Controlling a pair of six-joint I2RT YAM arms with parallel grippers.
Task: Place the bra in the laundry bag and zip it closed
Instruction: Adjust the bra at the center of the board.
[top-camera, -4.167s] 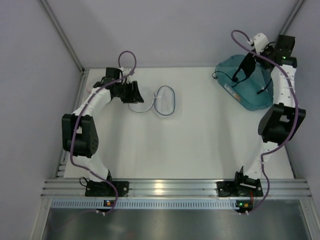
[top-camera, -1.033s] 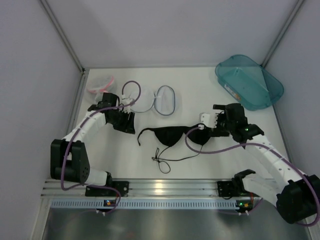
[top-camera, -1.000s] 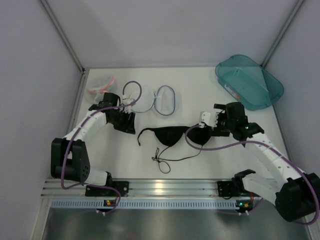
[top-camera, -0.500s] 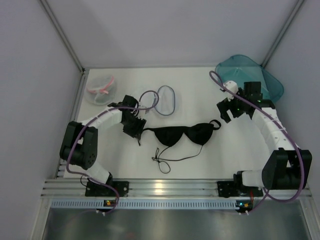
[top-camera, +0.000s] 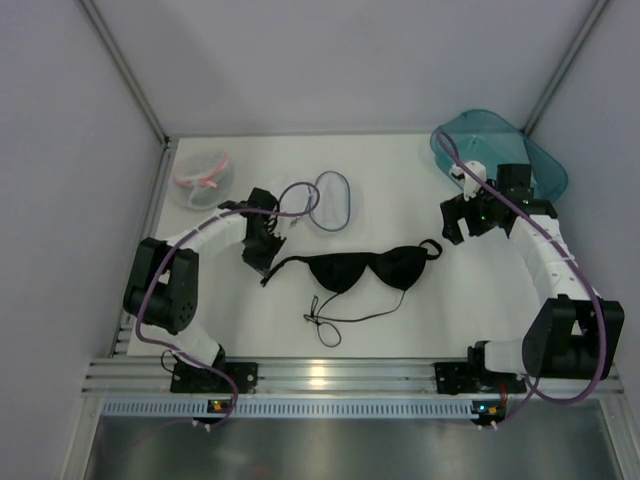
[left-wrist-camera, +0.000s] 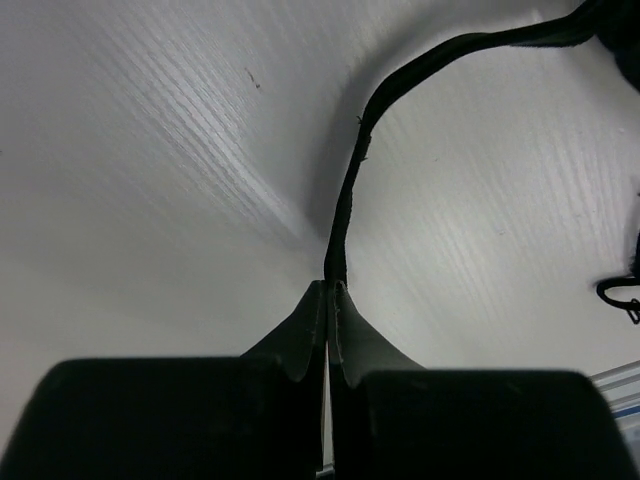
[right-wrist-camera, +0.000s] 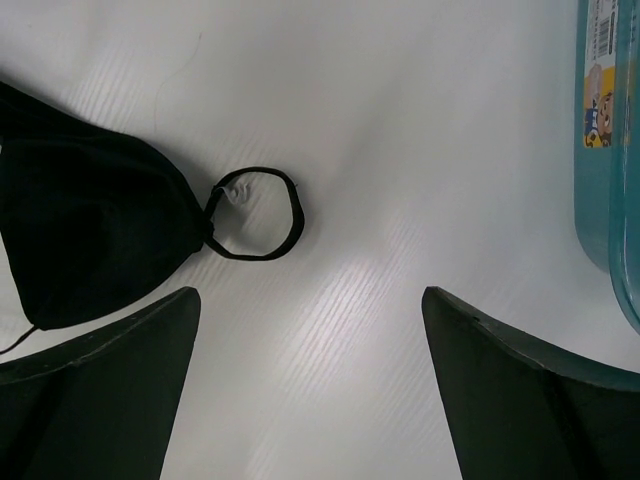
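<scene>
The black bra (top-camera: 360, 268) lies flat mid-table, both cups spread and thin straps trailing toward the near edge. My left gripper (top-camera: 263, 262) is shut on the bra's left strap; in the left wrist view the strap (left-wrist-camera: 346, 200) runs straight out from the closed fingertips (left-wrist-camera: 328, 290). My right gripper (top-camera: 455, 226) hovers open just right of the bra with nothing in it; its wrist view shows the right cup (right-wrist-camera: 80, 230) and a strap loop (right-wrist-camera: 255, 228) ahead of the gripper (right-wrist-camera: 310, 292). The laundry bag (top-camera: 330, 201), white mesh with a grey rim, lies behind the bra.
A second round mesh bag with a pink rim (top-camera: 201, 177) sits at the back left. The teal plastic bin (top-camera: 500, 160) stands at the back right, its wall (right-wrist-camera: 610, 150) close to my right gripper. Grey walls enclose the table.
My left gripper has shut on the bra's left strap end. The right gripper let go of the bra, pulled back toward the teal bin and now holds still.
</scene>
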